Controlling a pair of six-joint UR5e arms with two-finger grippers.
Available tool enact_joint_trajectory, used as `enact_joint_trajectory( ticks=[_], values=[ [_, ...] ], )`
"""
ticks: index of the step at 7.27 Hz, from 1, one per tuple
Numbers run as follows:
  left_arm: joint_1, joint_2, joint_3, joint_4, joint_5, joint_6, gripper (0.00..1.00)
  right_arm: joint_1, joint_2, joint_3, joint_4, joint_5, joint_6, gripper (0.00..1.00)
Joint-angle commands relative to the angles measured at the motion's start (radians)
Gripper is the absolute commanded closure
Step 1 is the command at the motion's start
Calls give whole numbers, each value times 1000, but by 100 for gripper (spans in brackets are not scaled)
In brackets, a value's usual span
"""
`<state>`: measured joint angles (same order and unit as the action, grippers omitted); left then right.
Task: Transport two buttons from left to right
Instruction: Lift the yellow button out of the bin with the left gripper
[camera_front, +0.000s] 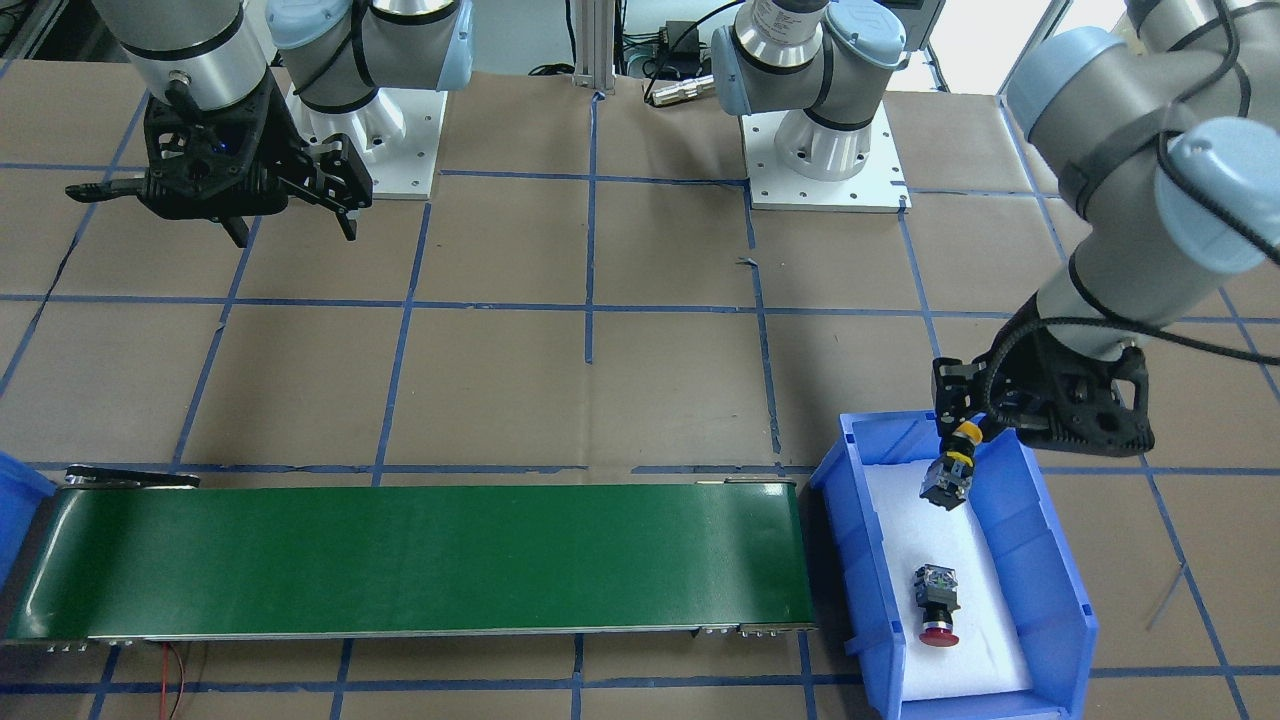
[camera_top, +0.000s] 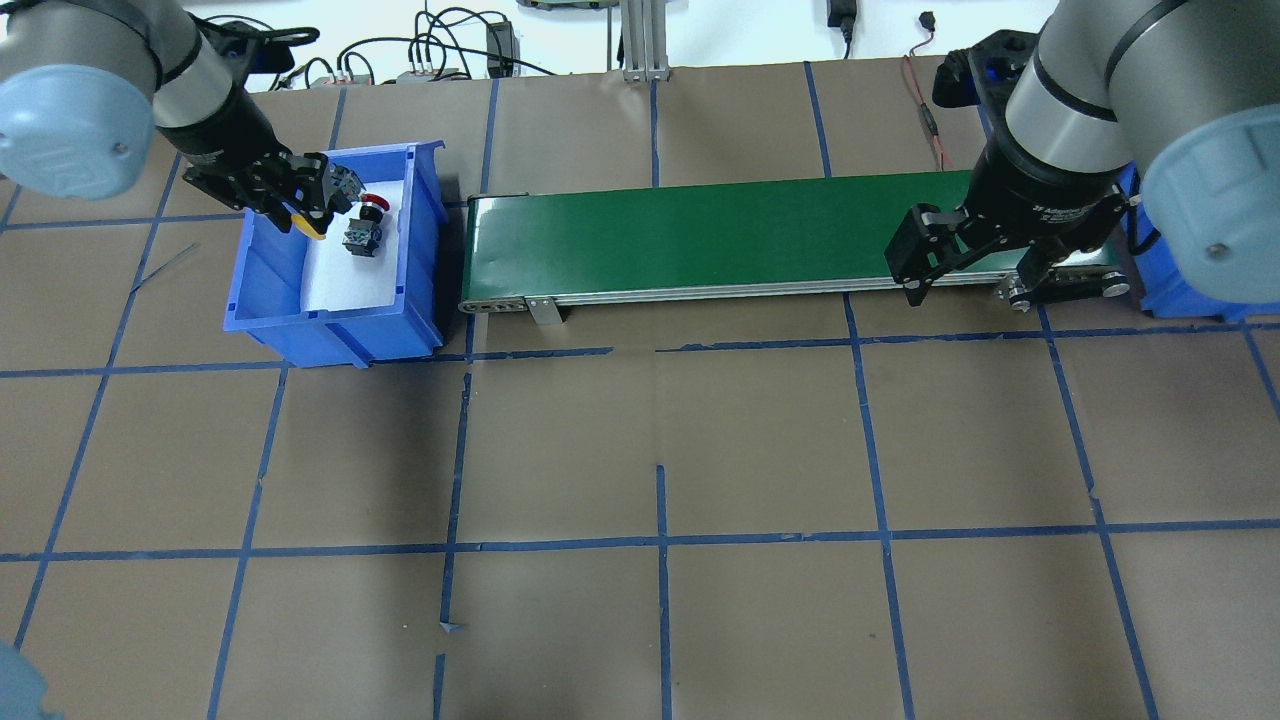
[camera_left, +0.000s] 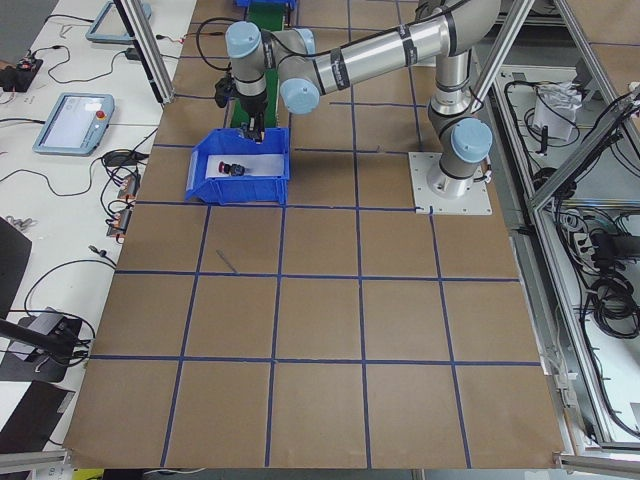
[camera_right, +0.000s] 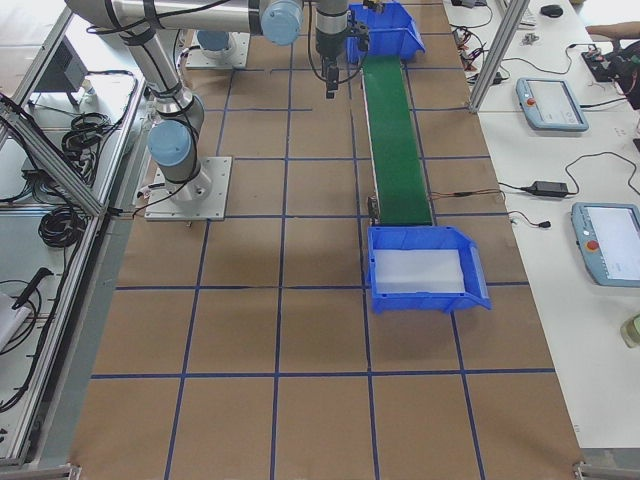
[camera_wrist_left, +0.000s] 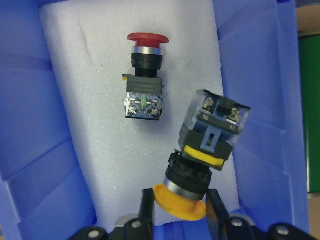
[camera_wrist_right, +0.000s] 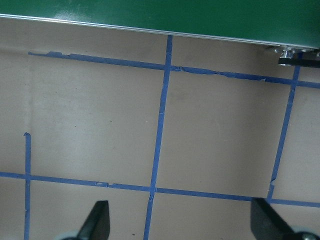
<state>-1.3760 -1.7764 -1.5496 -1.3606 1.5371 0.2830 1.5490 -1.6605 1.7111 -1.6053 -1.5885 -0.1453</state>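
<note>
My left claw clenches the yellow button by its cap, over the bin. The red button lies inside. I lift clear of the wall, then set it gently on the belt. My right claw gapes, idle.

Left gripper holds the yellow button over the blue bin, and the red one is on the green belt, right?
No: the red button lies on the foam in the blue bin, not the green belt, per the left wrist view. The left gripper does hold the yellow button.
</note>
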Motion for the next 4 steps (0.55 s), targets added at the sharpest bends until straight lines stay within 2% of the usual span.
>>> enact_joint_trajectory(
  ticks=[1, 3, 4],
  values=[
    [-32, 81, 0, -48, -27, -69, 64, 0, -1, 1, -1, 1, 1, 0],
    [-115, 55, 31, -34, -22, -183, 64, 0, -1, 1, -1, -1, 0, 0],
    [-145, 11, 64, -26, -22, -224, 64, -1, -1, 1, -1, -1, 0, 0]
  ],
)
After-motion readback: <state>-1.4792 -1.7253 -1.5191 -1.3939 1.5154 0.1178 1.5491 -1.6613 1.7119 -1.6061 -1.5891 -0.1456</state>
